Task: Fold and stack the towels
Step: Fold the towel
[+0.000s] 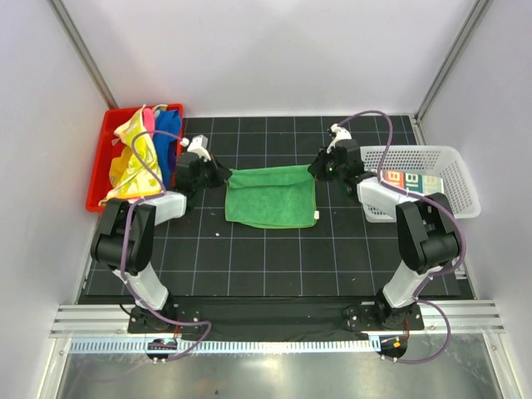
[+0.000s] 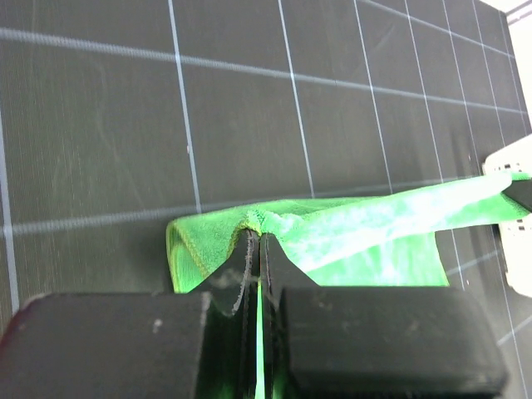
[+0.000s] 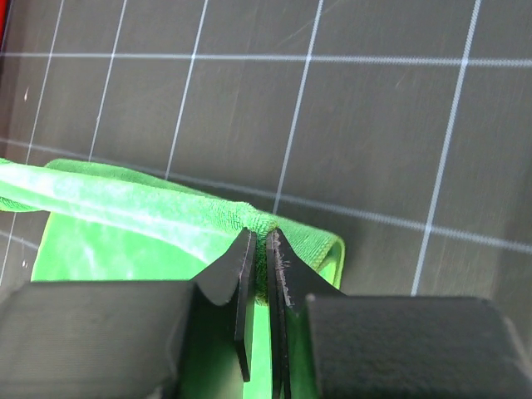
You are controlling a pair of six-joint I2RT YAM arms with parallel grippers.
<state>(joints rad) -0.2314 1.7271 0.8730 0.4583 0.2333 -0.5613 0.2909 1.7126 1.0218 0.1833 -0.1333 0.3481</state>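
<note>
A green towel [image 1: 272, 196] lies folded on the black gridded mat at mid-table. My left gripper [image 1: 223, 175] is shut on its far left corner; the left wrist view shows the green towel [image 2: 349, 241] pinched between the closed fingers of my left gripper [image 2: 258, 237]. My right gripper [image 1: 318, 169] is shut on the far right corner; the right wrist view shows the towel's edge [image 3: 150, 212] clamped at my right gripper [image 3: 262, 235]. Yellow [image 1: 130, 158], blue [image 1: 168, 137] and pink-red towels lie heaped in the red bin [image 1: 100, 162]. A white lettered towel [image 1: 413, 181] lies in the mesh basket.
The red plastic bin stands at the far left, just behind my left arm. The white mesh basket [image 1: 459, 179] stands at the far right beside my right arm. White walls close in the table on three sides.
</note>
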